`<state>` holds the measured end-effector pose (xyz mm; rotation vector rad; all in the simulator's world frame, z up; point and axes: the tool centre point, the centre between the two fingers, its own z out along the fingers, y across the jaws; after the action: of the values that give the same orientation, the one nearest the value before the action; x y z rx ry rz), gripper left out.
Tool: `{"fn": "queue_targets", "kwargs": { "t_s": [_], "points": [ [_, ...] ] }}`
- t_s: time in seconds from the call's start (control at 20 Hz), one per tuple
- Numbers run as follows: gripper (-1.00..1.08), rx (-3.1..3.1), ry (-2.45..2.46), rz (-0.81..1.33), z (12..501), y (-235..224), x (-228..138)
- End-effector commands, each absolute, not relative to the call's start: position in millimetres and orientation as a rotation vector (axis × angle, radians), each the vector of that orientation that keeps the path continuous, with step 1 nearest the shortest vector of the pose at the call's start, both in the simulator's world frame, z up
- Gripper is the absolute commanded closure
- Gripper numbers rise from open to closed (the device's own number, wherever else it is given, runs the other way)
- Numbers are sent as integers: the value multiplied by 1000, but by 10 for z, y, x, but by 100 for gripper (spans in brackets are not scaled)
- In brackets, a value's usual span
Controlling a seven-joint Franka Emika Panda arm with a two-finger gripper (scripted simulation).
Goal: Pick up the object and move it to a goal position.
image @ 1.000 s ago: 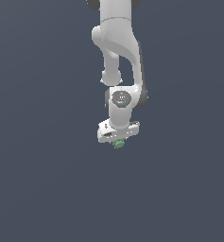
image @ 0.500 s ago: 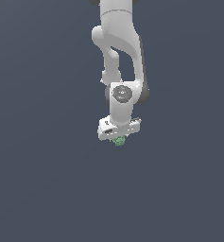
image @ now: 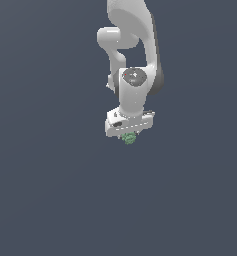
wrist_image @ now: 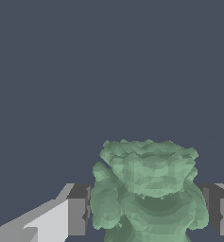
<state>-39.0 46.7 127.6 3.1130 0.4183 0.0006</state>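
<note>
You see the small bumpy mottled green lump (wrist_image: 146, 191) sitting between the 2 dark fingertip pads (wrist_image: 78, 210), both pressed against its sides. The white gripper (image: 128, 134) is clamped on it. In the exterior view the lump (image: 129, 138) hangs under the white Panda arm (image: 134, 90), against a plain dark grey-blue background (image: 50, 190).

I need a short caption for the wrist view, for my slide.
Wrist view: bumpy green object held between the gripper's two dark fingertips, against a plain grey-blue background.
</note>
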Motion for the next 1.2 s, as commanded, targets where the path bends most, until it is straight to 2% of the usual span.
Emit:
{"fn": "queue_targets", "kwargs": {
  "t_s": [0.0, 0.75, 1.15],
  "points": [
    [108, 3113, 419, 2, 1525, 506, -448],
    [108, 3112, 420, 1, 3190, 776, -816],
    [108, 3113, 420, 0, 3812, 877, -928]
  ]
}}
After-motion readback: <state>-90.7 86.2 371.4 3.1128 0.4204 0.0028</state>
